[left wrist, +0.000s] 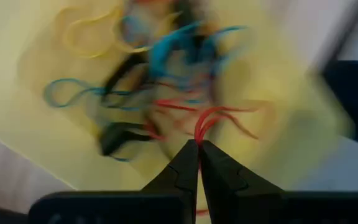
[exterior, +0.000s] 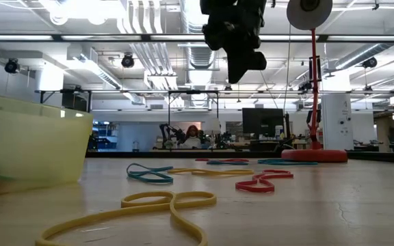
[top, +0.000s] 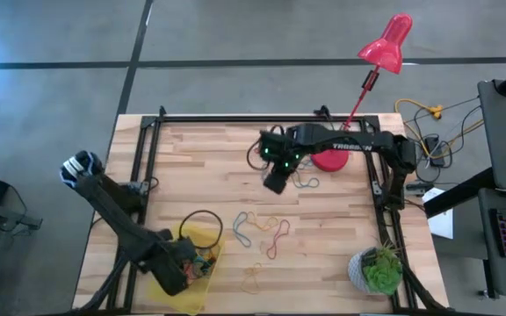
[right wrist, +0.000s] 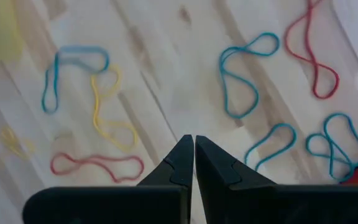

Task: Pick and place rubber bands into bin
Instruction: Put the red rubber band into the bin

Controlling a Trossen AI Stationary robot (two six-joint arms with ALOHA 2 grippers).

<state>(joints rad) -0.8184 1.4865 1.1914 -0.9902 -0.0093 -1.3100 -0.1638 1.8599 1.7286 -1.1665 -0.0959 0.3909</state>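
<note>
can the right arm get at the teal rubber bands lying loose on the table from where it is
Probably yes. The right gripper hangs shut above the bare wood, holding nothing, with teal rubber bands lying flat in the open just ahead of it. Nothing stands between them; it would need to open and descend.

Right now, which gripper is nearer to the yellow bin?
Left. The left gripper is shut on a red rubber band directly over the bin, above the pile of bands inside. The right gripper hangs shut, holding nothing, over the table's far middle, well away.
</note>
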